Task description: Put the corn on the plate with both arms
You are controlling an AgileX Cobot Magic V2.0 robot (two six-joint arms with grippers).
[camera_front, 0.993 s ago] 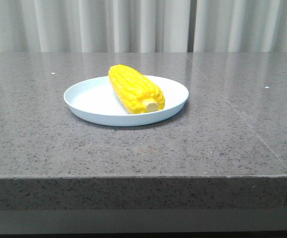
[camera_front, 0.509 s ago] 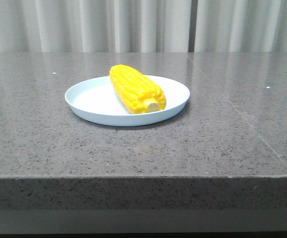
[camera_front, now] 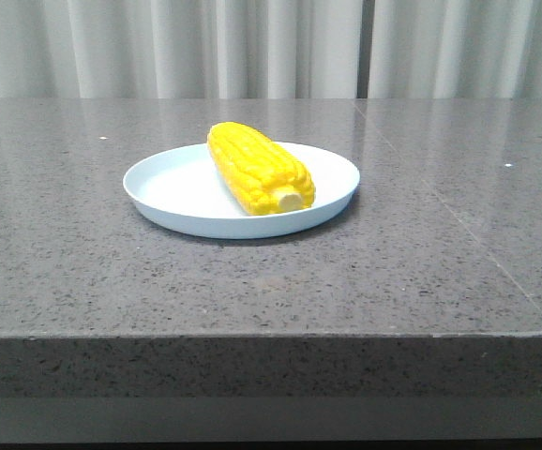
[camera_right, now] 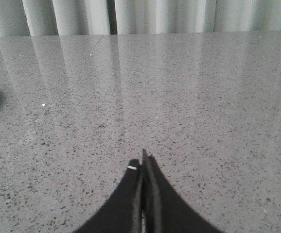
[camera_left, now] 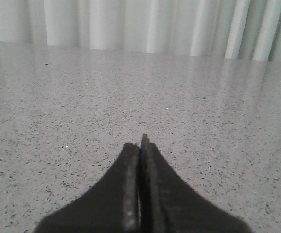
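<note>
Pale curtains (camera_front: 252, 47) hung behind the grey speckled counter (camera_front: 252, 281). The left pincer (camera_left: 140, 145) hovered low, fingers pressed together and empty; the right pincer (camera_right: 143, 162) did likewise. The corn (camera_front: 258, 169) lay diagonally in the plate (camera_front: 173, 187), mid-counter.

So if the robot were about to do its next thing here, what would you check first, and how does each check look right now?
1. Corn lying on the plate: ok.
2. Corn inside the rim, not hanging over: ok.
3. Plate flat on the table, away from the front edge: ok.
4. Left gripper shut and holding nothing: ok.
5. Right gripper shut and holding nothing: ok.
6. Both arms clear of the plate: ok; neither shows in the front view.
</note>
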